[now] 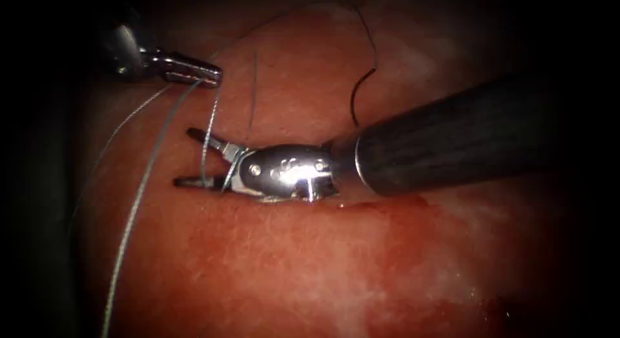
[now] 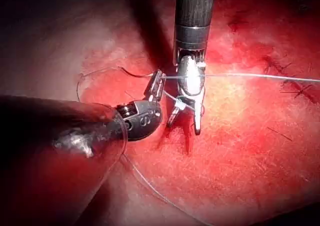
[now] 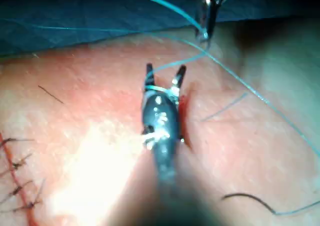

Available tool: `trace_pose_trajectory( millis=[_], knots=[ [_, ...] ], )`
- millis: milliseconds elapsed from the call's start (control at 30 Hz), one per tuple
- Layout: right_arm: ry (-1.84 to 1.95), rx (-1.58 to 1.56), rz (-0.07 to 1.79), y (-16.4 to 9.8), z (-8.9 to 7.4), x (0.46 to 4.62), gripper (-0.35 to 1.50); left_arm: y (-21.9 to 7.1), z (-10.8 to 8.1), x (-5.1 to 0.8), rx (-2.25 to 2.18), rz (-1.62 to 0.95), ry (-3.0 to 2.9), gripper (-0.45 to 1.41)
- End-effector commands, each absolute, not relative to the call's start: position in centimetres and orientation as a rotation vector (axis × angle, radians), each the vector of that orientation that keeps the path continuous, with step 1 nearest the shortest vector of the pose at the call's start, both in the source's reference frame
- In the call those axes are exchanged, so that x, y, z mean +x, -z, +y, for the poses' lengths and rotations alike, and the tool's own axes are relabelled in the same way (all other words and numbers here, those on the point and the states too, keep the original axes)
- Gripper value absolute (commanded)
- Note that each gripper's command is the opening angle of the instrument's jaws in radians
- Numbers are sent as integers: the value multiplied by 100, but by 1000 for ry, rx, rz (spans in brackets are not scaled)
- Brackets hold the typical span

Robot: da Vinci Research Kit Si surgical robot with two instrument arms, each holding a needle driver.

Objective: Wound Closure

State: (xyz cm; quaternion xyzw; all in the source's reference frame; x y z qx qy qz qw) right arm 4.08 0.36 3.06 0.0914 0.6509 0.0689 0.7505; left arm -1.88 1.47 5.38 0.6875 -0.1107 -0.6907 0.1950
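My left tool [image 1: 212, 73] is at the upper left of the endoscope view, its jaws shut on the pale thread [image 1: 139, 196]. From those jaws one strand drops between the open jaws of my right tool [image 1: 183, 156] and winds around their base. The right tool holds nothing and lies low over the tissue [image 1: 290, 267]. A dark curved needle [image 1: 354, 99] lies free on the tissue above the right shaft, held by neither tool. In the left wrist view the left tool [image 2: 159, 78] grips the taut thread [image 2: 250, 75], with the right tool [image 2: 184, 128] open beside it.
Red fluid [image 1: 387, 205] marks the cut under the right tool's wrist. Several dark stitches [image 2: 295, 86] close another stretch of the cut, the same stitches [image 3: 17, 186] seen from the right wrist. Long loose thread trails off toward the lower left of the endoscope view.
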Motion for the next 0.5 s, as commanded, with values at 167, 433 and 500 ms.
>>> trace_pose_trajectory(
  millis=[167,433,500],
  knots=[
    [-159,231,1462,-310,25,413,126,-573,134,-192,1949,-265,1922,-45],
    [-181,243,1498,-309,25,413,125,-608,143,-196,1974,-248,1926,-45],
    [-183,249,1510,-308,25,412,125,-614,142,-196,1973,-243,1935,-45]
  ],
)
